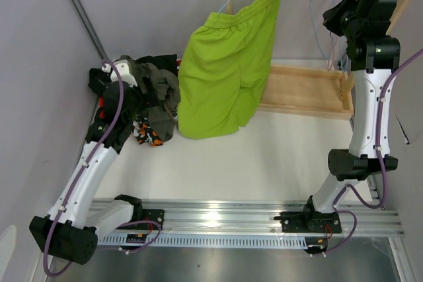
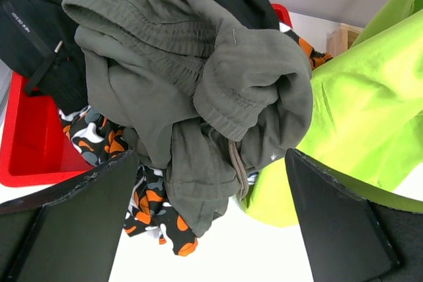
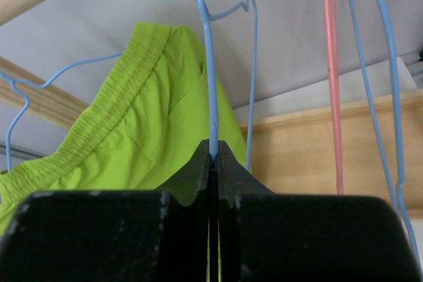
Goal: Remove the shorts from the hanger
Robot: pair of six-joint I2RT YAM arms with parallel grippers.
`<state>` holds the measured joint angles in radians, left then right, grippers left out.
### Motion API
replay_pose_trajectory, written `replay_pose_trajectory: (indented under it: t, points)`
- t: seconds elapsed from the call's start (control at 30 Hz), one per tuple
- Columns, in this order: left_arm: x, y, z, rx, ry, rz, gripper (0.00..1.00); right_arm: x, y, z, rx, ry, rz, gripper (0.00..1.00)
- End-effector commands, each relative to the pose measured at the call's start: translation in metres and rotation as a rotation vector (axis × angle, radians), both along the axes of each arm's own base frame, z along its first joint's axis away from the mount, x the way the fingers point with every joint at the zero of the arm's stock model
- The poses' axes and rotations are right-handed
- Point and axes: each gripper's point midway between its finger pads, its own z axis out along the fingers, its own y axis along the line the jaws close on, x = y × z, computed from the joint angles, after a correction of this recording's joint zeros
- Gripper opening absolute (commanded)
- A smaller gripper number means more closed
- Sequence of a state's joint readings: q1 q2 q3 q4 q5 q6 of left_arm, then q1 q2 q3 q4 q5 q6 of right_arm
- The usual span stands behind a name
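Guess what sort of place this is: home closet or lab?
Probably a lab test cell staged as a laundry corner: a metal mounting rail, a bare wooden rack with wire hangers and lime green shorts, and a red bin under a clothes pile.

Lime green shorts [image 1: 225, 77]: hung skewed from blue wire hanger [image 3: 211, 77], elastic waistband uppermost, legs draping down. Dark grey-olive shorts [image 2: 198, 90]: lay crumpled atop heap over red bin [image 2: 33, 153] (ribbed waistband showing). Black shorts [image 2: 39, 37]: lay beneath, at back. Orange-black-white patterned shorts [image 2: 155, 212]: spilled out underneath, at front.
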<state>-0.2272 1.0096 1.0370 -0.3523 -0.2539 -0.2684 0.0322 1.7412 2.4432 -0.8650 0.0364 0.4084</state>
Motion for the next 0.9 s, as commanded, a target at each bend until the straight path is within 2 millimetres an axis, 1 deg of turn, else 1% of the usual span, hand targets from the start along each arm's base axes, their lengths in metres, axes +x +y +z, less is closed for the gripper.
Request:
replay_pose_trajectory:
  t: [0.0,0.03,0.13,0.2,0.23,0.33,0.37,0.4,0.43,0.47,0.5,0.57,0.6,0.63,0.67,0.7,0.73,0.77,0.83,0.87]
  points:
    - [-0.001,-0.004,0.012,-0.001,-0.05,-0.025,0.99,0.006,-0.01,0.033,0.038,-0.122,-0.032,0.0]
    - [-0.001,-0.004,0.012,-0.001,-0.05,-0.025,1.0,0.007,-0.01,0.034,0.04,-0.127,-0.03,0.0]
    - [-0.002,-0.003,0.011,-0.002,-0.049,-0.024,0.99,0.017,-0.011,0.022,0.039,-0.103,-0.037,0.0]
    - [-0.002,-0.004,0.009,-0.002,-0.046,-0.027,1.0,0.026,-0.024,0.009,0.031,-0.072,-0.063,0.0]
    - [-0.003,-0.004,0.008,-0.002,-0.044,-0.027,0.99,0.028,-0.023,0.004,0.031,-0.058,-0.06,0.0]
    - [-0.002,-0.004,0.009,-0.002,-0.044,-0.029,0.99,0.025,-0.019,0.002,0.042,-0.051,-0.046,0.0]
    - [-0.002,-0.004,0.007,-0.001,-0.041,-0.029,0.99,0.018,-0.019,0.001,0.041,-0.047,-0.046,0.0]
    - [-0.002,-0.005,0.006,-0.004,-0.038,-0.033,0.99,0.014,-0.02,0.006,0.04,-0.069,-0.048,0.0]
    - [-0.001,-0.005,0.006,-0.004,-0.038,-0.034,0.99,0.009,-0.02,0.009,0.039,-0.081,-0.051,0.15]
    - [-0.001,-0.006,0.005,-0.004,-0.033,-0.036,0.99,0.007,-0.021,0.0,0.036,-0.065,-0.059,0.28]
    - [-0.002,-0.006,0.005,-0.006,-0.035,-0.037,0.99,-0.008,-0.024,0.018,0.033,-0.115,-0.073,0.46]
    - [-0.002,-0.006,0.004,-0.006,-0.033,-0.038,0.99,-0.022,-0.027,0.029,0.034,-0.146,-0.091,0.59]
    - [-0.003,-0.006,0.005,-0.005,-0.038,-0.038,0.99,-0.028,-0.028,0.033,0.034,-0.159,-0.097,0.69]
    - [-0.003,-0.007,0.007,-0.009,-0.042,-0.041,1.0,-0.043,-0.028,0.048,0.035,-0.194,-0.098,0.76]
    - [-0.003,-0.007,0.006,-0.008,-0.04,-0.041,0.99,-0.051,-0.028,0.055,0.04,-0.213,-0.099,0.84]
    - [-0.003,-0.007,0.006,-0.008,-0.039,-0.041,0.99,-0.059,-0.028,0.065,0.044,-0.237,-0.1,0.9]
    - [-0.003,-0.007,0.007,-0.01,-0.042,-0.044,0.99,-0.075,-0.027,0.079,0.048,-0.276,-0.1,0.92]
    - [-0.003,-0.007,0.006,-0.009,-0.039,-0.044,0.99,-0.084,-0.027,0.087,0.054,-0.299,-0.099,0.92]
    - [-0.004,-0.007,0.005,-0.009,-0.039,-0.044,1.0,-0.102,-0.022,0.109,0.069,-0.373,-0.082,0.96]
    - [-0.004,-0.007,0.006,-0.01,-0.042,-0.044,0.99,-0.107,-0.022,0.116,0.072,-0.393,-0.079,0.96]
